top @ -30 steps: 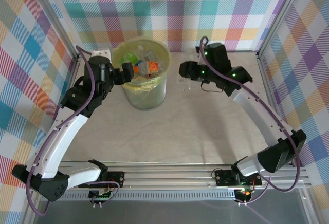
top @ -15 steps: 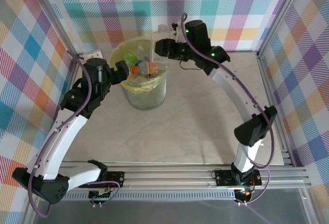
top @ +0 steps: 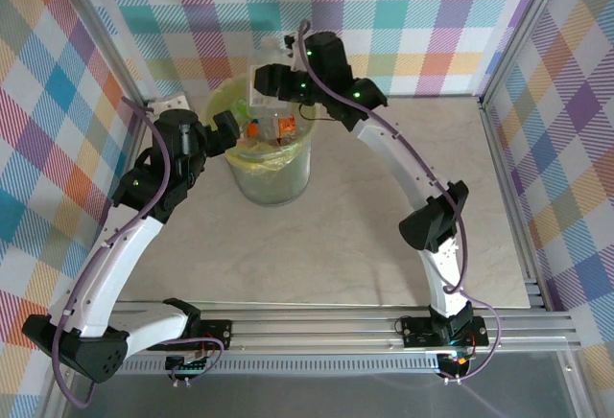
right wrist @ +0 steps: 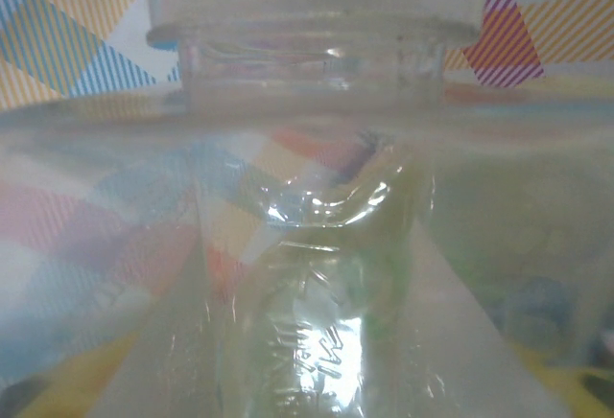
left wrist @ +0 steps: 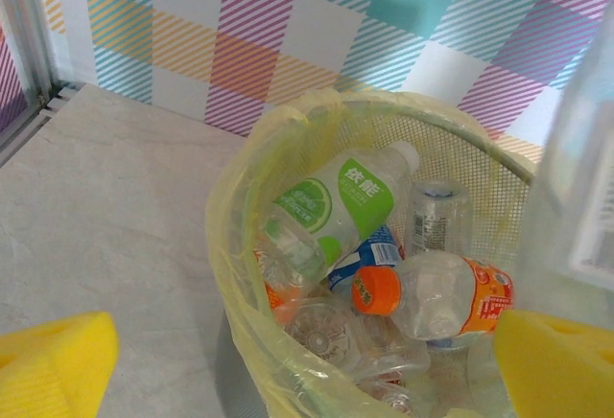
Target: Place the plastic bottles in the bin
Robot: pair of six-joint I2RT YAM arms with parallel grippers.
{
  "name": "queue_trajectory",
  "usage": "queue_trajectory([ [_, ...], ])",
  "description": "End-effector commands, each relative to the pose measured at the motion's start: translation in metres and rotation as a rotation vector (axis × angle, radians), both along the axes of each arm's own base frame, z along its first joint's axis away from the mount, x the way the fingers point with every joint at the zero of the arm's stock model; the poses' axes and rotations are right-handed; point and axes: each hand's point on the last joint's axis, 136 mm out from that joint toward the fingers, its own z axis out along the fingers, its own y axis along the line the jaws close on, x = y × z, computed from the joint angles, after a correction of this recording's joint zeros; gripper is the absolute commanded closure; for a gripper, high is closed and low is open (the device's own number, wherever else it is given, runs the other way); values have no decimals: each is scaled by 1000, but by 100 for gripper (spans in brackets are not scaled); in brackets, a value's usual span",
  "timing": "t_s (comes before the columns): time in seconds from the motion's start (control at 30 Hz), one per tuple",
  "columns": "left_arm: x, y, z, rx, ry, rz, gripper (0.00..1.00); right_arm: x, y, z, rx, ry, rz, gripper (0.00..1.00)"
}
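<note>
Over the desk (top: 365, 236), the left gripper (top: 227, 133) hovers beside the left rim of the bin (top: 271, 183), its fingers spread wide and holding nothing. Inside the yellow-lined bin, the plastic bottles (left wrist: 422, 298) lie mostly whole in a loose pile. Farther back, the right gripper (top: 261, 87) pinches a clear bottle (right wrist: 307, 245) above the bin's far rim. That bottle looks empty, light and thin-walled. It is probably slick and ready to buckle under a squeeze, so the stiffer neck (right wrist: 307, 58) seems the surest place to hold it.
</note>
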Motion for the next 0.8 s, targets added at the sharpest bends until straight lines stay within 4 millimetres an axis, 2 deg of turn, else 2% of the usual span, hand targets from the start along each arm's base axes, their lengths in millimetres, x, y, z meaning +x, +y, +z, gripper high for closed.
queue_trajectory([
  [0.0,-4,10,8,13,-30,30,0,2,16,1,22,-6,0,57],
  [0.13,-4,9,6,17,-26,24,0,5,27,-17,15,38,9,55],
  [0.3,-3,8,6,19,-26,20,0,-2,35,-37,-27,80,12,51],
  [0.6,2,4,7,19,-27,6,0,0,11,-48,-169,49,-82,25],
  [0.77,5,3,6,30,-23,3,0,3,-5,-42,-226,5,-140,24],
])
